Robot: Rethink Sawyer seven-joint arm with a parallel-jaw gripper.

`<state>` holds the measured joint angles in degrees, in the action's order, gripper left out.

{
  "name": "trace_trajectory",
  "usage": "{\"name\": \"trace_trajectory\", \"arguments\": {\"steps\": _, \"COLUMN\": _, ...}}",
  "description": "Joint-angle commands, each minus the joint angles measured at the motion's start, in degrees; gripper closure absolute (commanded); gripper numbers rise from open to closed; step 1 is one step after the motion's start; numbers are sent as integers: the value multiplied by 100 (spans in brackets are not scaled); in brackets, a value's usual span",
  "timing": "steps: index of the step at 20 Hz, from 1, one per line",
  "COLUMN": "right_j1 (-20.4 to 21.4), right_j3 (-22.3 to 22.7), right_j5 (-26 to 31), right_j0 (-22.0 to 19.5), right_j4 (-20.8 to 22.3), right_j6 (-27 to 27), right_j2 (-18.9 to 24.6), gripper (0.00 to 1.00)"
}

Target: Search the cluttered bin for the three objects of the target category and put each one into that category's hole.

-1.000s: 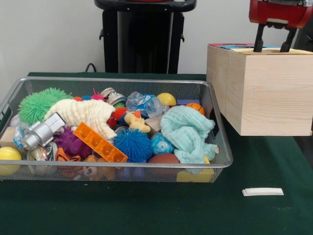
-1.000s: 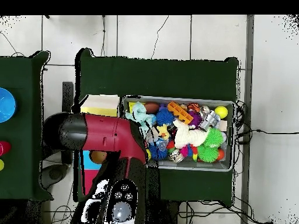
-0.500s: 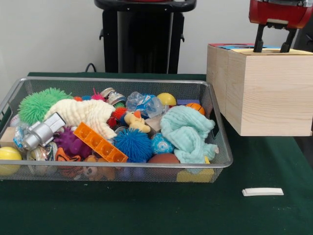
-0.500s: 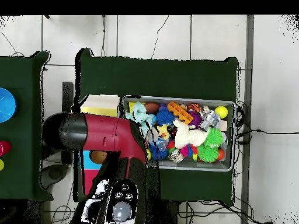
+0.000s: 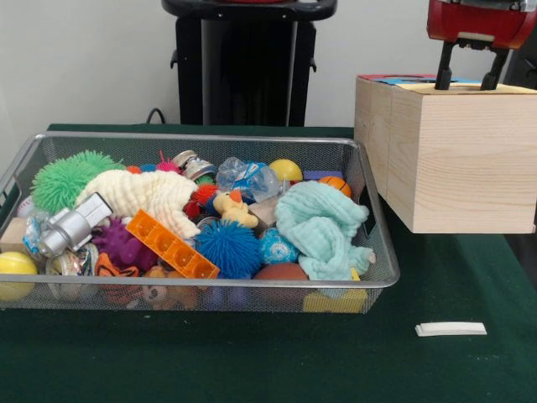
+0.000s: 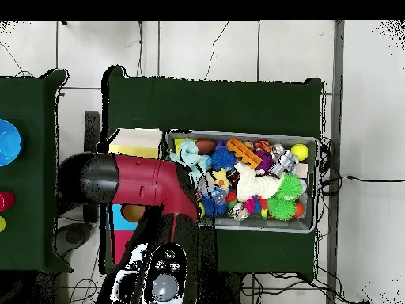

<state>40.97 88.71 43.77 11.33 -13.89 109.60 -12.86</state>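
Front view: tool [image 5: 469, 84] above box [image 5: 457, 155].

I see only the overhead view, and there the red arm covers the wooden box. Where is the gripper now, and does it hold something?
Observer: In the front view, the gripper hangs over the top of the pale wooden box. Its two black fingers are apart, with nothing between them.
Operator: How low are the tips?
Observer: They end about level with the box's top edge. I cannot tell whether they touch it.
Operator: Is anything on the table in front of the box?
Observer: Yes, a small flat white strip lies on the green table cover, apart from the wire mesh bin.
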Motion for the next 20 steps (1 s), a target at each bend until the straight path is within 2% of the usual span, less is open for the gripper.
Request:
{"name": "trace_trajectory", "arguments": {"steps": 1, "right_j1": 220, "right_j3": 191, "right_j5": -46, "right_j0": -332, "right_j4": -34, "right_j6": 960, "right_j2": 29, "gripper": 0}}
{"name": "trace_trajectory", "arguments": {"steps": 5, "right_j1": 198, "right_j3": 125, "right_j5": 24, "right_j0": -330, "right_j4": -40, "right_j6": 998, "right_j2": 13, "gripper": 0}}
{"name": "trace_trajectory", "arguments": {"steps": 10, "right_j1": 90, "right_j3": 185, "right_j5": -191, "right_j0": -390, "right_j4": -70, "right_j6": 940, "right_j2": 113, "gripper": 0}}
{"name": "trace_trajectory", "arguments": {"steps": 20, "right_j1": 109, "right_j3": 181, "right_j5": -97, "right_j0": -301, "right_j4": 30, "right_j6": 982, "right_j2": 15, "gripper": 0}}
